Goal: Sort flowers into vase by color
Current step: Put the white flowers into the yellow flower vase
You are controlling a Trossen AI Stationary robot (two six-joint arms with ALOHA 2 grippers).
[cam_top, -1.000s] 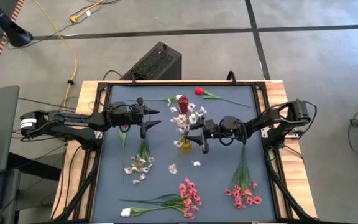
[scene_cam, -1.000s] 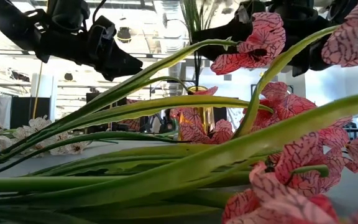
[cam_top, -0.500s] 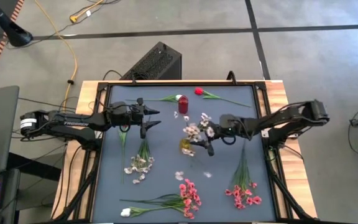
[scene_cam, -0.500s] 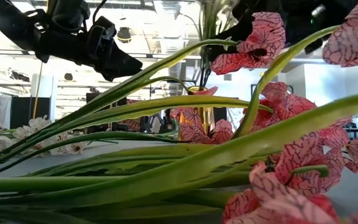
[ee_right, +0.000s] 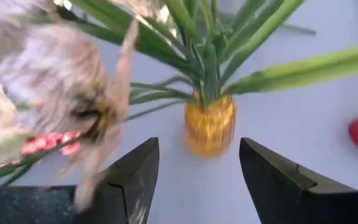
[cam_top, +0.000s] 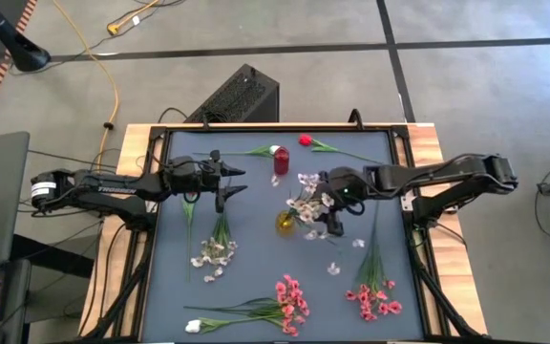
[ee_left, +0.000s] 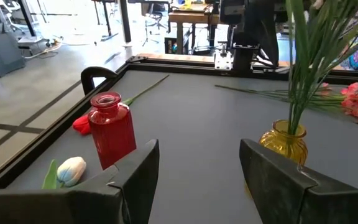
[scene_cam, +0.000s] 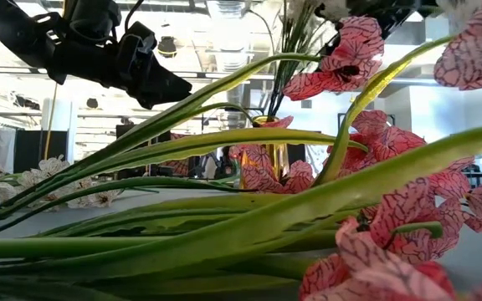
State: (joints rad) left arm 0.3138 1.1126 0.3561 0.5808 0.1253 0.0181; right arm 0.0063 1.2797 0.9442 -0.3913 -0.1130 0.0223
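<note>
Pale spray point(cam_top: 306, 191): stands with its stems in the yellow vase point(cam_top: 285, 222) near the table's middle, leaning toward the right gripper point(cam_top: 335, 218).
Handling: likely light and floppy; loose blossoms point(cam_top: 333, 269) lie on the mat, so petals probably shed. Best taken low on the stem.
Other flowers: pink clusters point(cam_top: 292, 299) near the front edge, red rosebud point(cam_top: 306, 140) at the back.
Right gripper: just beside the vase, fingers apart, holding nothing.
Left gripper point(cam_top: 234, 182): waits left of the red vase point(cam_top: 281, 160), fingers spread.
Views: the left wrist and high views show the white bud point(ee_left: 71, 170) beside the red vase; the low view is blocked by leaves.
</note>
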